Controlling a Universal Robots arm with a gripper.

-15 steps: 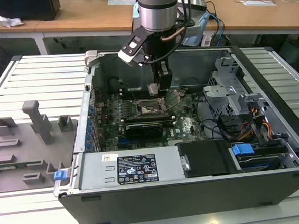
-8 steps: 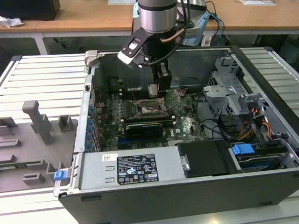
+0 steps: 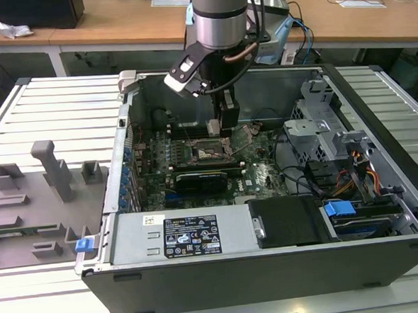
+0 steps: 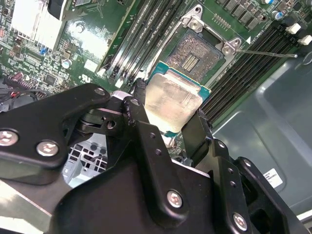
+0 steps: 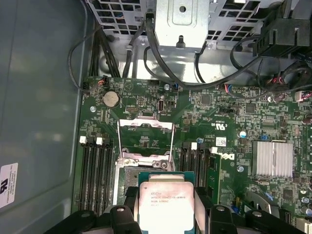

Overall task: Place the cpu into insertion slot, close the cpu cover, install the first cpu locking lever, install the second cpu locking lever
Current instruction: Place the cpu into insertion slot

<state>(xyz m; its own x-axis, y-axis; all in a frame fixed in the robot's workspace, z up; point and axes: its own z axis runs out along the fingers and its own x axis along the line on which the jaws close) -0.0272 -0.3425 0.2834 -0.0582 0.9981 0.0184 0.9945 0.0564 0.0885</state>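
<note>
Two jaws pinch cpu [image 4: 173,100] by opposite edges, metal top up, above insertion slot [image 4: 197,53].

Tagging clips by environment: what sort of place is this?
Probably a robotics lab or test workshop: an open computer case lies on a slotted metal table, a grey fixture plate beside it, office desks behind. The jaws hold the cpu near the insertion slot.

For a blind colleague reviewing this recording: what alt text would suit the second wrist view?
The black tool grips the silvery cpu by opposite edges, close to the uncovered insertion slot on a green motherboard. Long black memory slots flank the slot.
</note>
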